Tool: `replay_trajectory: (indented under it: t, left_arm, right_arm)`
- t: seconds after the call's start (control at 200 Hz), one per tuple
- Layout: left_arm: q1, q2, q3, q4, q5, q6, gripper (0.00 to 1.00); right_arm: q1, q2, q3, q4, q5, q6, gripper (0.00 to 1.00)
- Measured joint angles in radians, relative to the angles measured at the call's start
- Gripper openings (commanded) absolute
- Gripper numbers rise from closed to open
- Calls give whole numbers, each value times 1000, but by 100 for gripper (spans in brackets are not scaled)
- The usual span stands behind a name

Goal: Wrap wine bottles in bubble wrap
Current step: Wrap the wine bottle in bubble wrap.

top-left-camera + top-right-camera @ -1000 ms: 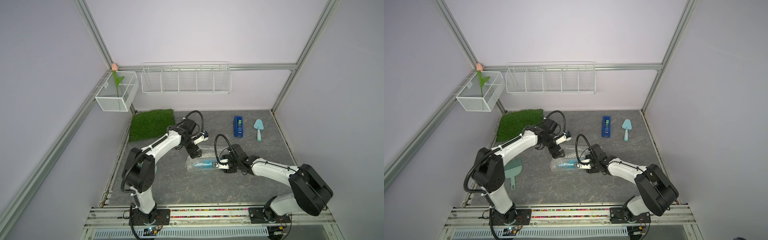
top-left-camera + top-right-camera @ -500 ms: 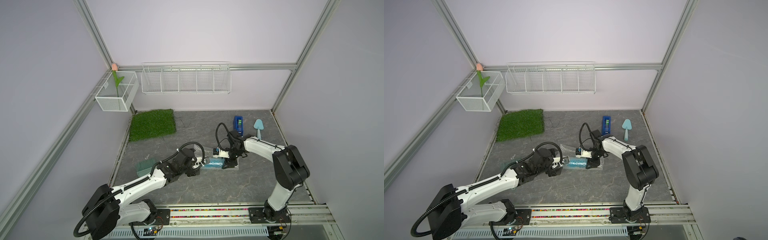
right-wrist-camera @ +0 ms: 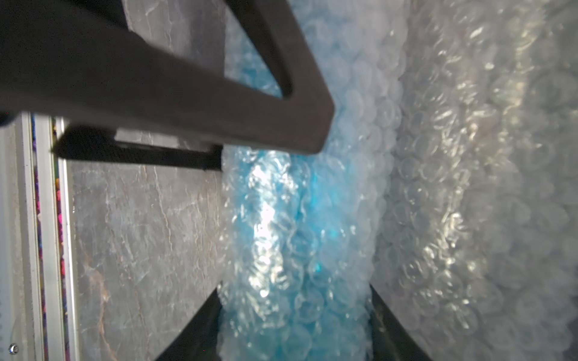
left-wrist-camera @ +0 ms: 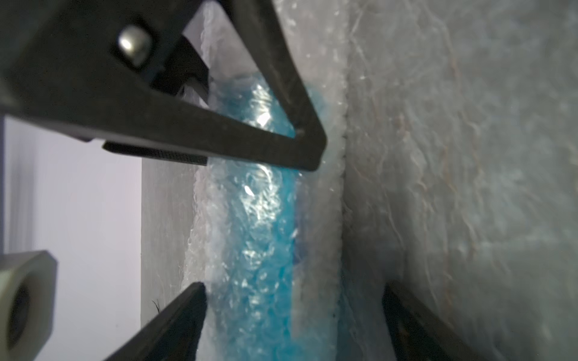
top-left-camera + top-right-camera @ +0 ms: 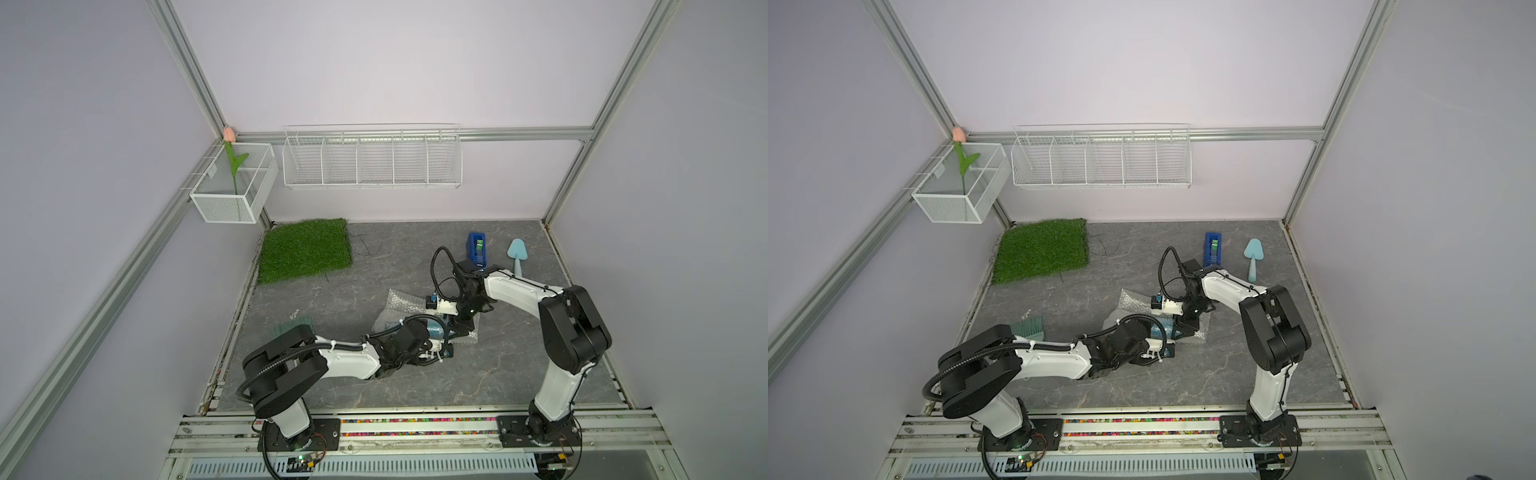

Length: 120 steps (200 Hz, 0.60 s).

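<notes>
01. left tool (image 4: pixel 293 286): jaws part open, set astride the wrapped wine bottle (image 4: pixel 259 234). One finger touches the wrap at the bottle's side. The other stands clear of it, over the grey marbled surface (image 4: pixel 469 156). The jaws do not clamp the bottle.

02. right tool (image 3: pixel 295 289): jaws about half open, pointing down. Both fingers press the wrap on opposite sides of the bottle, and the tool grips it through the wrap.

03. wine bottle: lies on its side near the middle of the surface and shows blue through the bubble wrap (image 3: pixel 469 187) rolled round it. A loose length of the sheet lies flat beside it, on the side toward the back wall.

04. Obstructions: in both top views the left arm's wrist and the right tool cover most of the bottle, so only a blue patch shows between them. In each wrist view a finger of the opposite tool crosses the far part of the bottle.

05. Surroundings, all clear of the bottle:
- dark blue tape dispenser (image 5: pixel 477 248), just behind the right arm's wrist
- pale blue trowel (image 5: pixel 516 255), beside the dispenser
- artificial grass mat (image 5: pixel 305 249), in the back left corner
- green bristled brush (image 5: pixel 1027 326), partly hidden behind the left arm's elbow
- white wire rack (image 5: pixel 372 160), on the back wall
- white mesh box (image 5: pixel 224 208), on the left frame, holding an upright tulip (image 5: pixel 229 135)
</notes>
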<state>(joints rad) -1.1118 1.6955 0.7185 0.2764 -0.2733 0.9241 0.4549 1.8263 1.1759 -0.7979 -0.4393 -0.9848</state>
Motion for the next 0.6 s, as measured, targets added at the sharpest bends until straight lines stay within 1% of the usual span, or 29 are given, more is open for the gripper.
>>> replay_trajectory:
  t: [0.025, 0.045, 0.065, 0.095, 0.1, 0.105, 0.11, 0.115, 0.12, 0.125, 0.15, 0.26, 0.375, 0.425, 0.52, 0.6]
  left_arm:
    - [0, 11, 9, 3, -7, 4, 68]
    - [2, 19, 17, 5, -10, -1, 66]
    - [2, 23, 22, 5, -11, -3, 64]
    - [5, 26, 28, 5, -14, -5, 61]
    - [5, 26, 30, 3, -15, -9, 61]
    - [5, 26, 30, 3, -15, -9, 60]
    - [6, 26, 30, 4, -14, -8, 60]
    - [6, 26, 30, 4, -15, -5, 59]
    - [5, 26, 31, 3, -15, -5, 59]
    - [6, 26, 32, 2, -14, -7, 58]
    - [6, 26, 34, 1, -16, -9, 56]
    - [6, 26, 43, -18, -16, -21, 51]
    - [8, 26, 55, -42, -10, -42, 48]
    - [10, 26, 66, -64, -6, -51, 47]
    - [23, 24, 107, -143, 23, -80, 47]
    - [55, 23, 167, -256, 85, -126, 47]
  right_arm:
    - [0, -6, -7, 7, 0, 5, 30]
    - [0, -11, -12, 13, 3, 10, 39]
    - [0, -18, -19, 21, 4, 17, 48]
    - [0, -27, -29, 32, 6, 25, 64]
    - [0, -31, -31, 35, 8, 28, 69]
    - [0, -32, -32, 37, 9, 29, 76]
    - [0, -35, -35, 39, 10, 30, 93]
    - [0, -36, -36, 41, 10, 31, 98]
    - [0, -39, -39, 43, 11, 33, 93]
    - [0, -40, -40, 45, 11, 34, 90]
    - [0, -53, -50, 57, 15, 46, 88]
    - [-14, -143, -92, 122, 32, 89, 88]
    - [-39, -278, -116, 178, 50, 130, 88]
    - [-51, -351, -142, 230, 65, 154, 88]
    - [-87, -505, -220, 327, 123, 204, 88]
    - [-123, -653, -313, 412, 181, 230, 88]
